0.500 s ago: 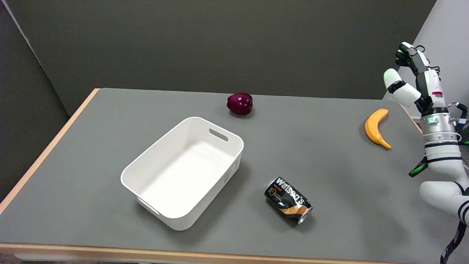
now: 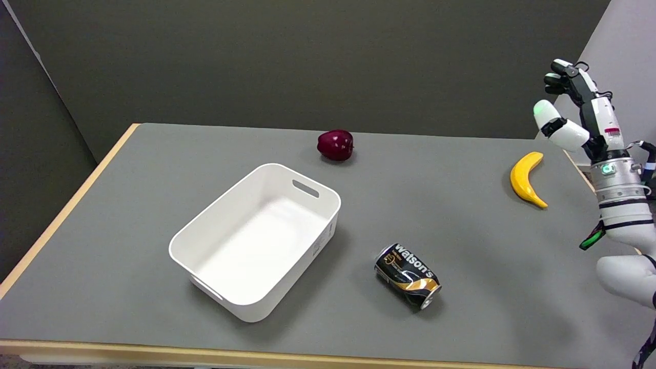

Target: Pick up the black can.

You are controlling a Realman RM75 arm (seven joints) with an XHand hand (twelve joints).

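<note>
The black can [image 2: 408, 275] lies on its side in the lower middle of the frame, on the grey table [image 2: 461, 266], just right of the white bin [image 2: 256, 241]. White lettering along its side reads "Watson's", with a small gold emblem beside the name and a gold-and-white swirl below it. Its silver end faces the lower right. A faint label shows on the bin's right wall, too small to read.

The right hand [image 2: 569, 113] is up in the air at the upper right of the frame, above the table's far right edge and well apart from the can. Its fingers are spread apart, the thumb standing off to the left from the others, and it holds nothing and touches nothing.

A yellow banana [image 2: 526, 179] lies just below and left of the hand. A dark red apple [image 2: 335, 145] sits near the table's far edge, upper middle of the frame.
</note>
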